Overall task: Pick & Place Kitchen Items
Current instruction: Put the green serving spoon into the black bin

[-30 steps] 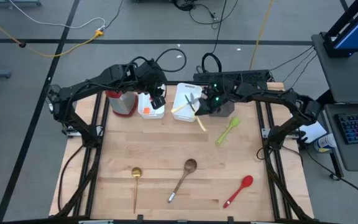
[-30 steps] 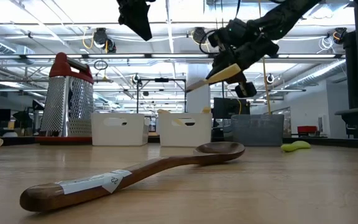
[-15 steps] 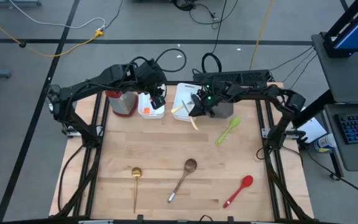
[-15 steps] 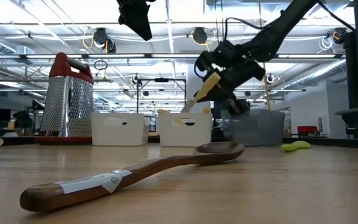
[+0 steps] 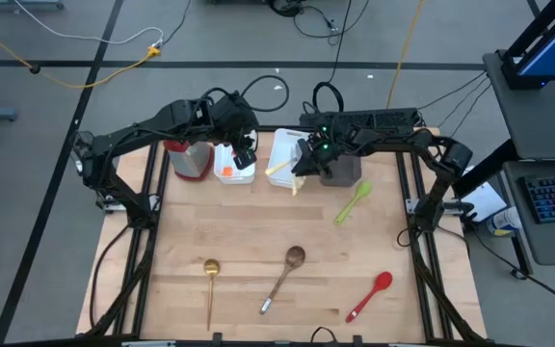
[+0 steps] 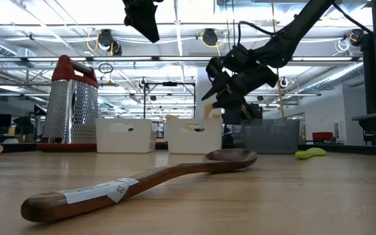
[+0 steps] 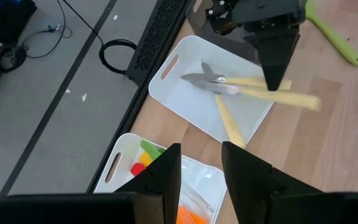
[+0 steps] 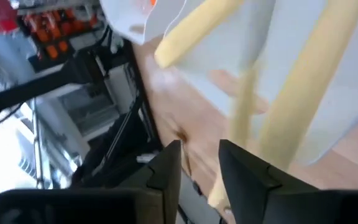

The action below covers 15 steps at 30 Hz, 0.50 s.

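Knives (image 7: 253, 90) with cream handles lie in the white bin (image 7: 185, 106). Right gripper (image 5: 302, 164) hangs above, fingers apart, letting one drop. Left gripper (image 5: 246, 154) waits nearby, fingers apart.

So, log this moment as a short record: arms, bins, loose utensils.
right gripper: jaws open, above the white bin
white bin: cream-handled knives inside, handles sticking out over the rim
left gripper: jaws open and empty, above the neighbouring bin of coloured pieces
on table: green spatula, gold ladle, wooden spoon, red spoon
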Available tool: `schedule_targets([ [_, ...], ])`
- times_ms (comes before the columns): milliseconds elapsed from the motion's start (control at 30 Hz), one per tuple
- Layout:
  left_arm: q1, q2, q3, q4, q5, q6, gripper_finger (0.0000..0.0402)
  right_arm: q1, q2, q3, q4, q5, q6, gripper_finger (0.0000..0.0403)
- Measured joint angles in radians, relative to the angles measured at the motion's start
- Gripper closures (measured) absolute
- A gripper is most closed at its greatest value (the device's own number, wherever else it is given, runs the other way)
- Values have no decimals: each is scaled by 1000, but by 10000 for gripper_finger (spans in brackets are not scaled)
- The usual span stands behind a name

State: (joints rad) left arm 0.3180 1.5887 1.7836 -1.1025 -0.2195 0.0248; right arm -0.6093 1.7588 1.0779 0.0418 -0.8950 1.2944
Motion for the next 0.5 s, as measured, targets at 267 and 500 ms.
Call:
schedule_targets([
  [267,0,0,0,-2,0,-4,282,-5,-13,0,91,-104,-163,289],
  [500,-5,0,0,-4,0,-18,282,-5,-101,0,102,-105,-379,297],
])
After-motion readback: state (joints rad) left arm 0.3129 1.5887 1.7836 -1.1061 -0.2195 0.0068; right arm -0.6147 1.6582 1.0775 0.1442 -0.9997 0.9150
